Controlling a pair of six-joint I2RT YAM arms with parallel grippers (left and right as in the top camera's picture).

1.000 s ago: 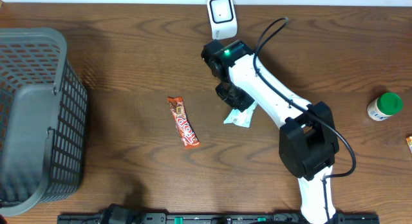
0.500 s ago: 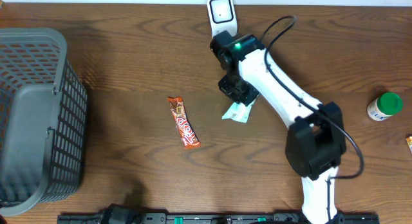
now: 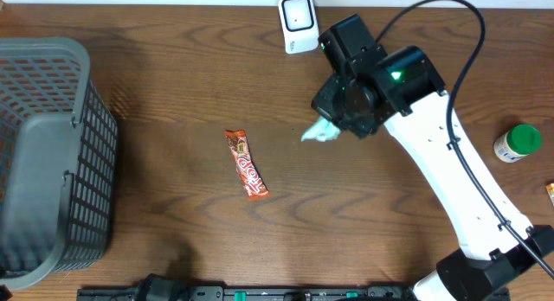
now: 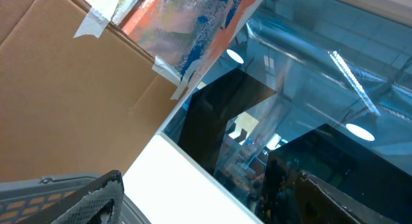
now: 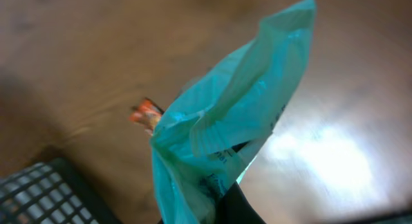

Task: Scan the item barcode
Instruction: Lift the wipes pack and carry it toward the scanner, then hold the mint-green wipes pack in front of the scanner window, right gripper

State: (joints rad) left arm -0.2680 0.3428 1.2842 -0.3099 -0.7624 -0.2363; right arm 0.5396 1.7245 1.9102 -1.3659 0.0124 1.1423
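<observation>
The right gripper has lifted off the brown wooden table, clamped tight on the crumpled pale-teal plastic packet, now hanging near the white box-shaped scanner, where limp film could fold over the barcode.

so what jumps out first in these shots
The right gripper, shut on a crumpled teal packet, holds it in the air near the white scanner at the table's far edge. A red candy bar lies alone mid-table, and a big grey basket fills the left side.
</observation>
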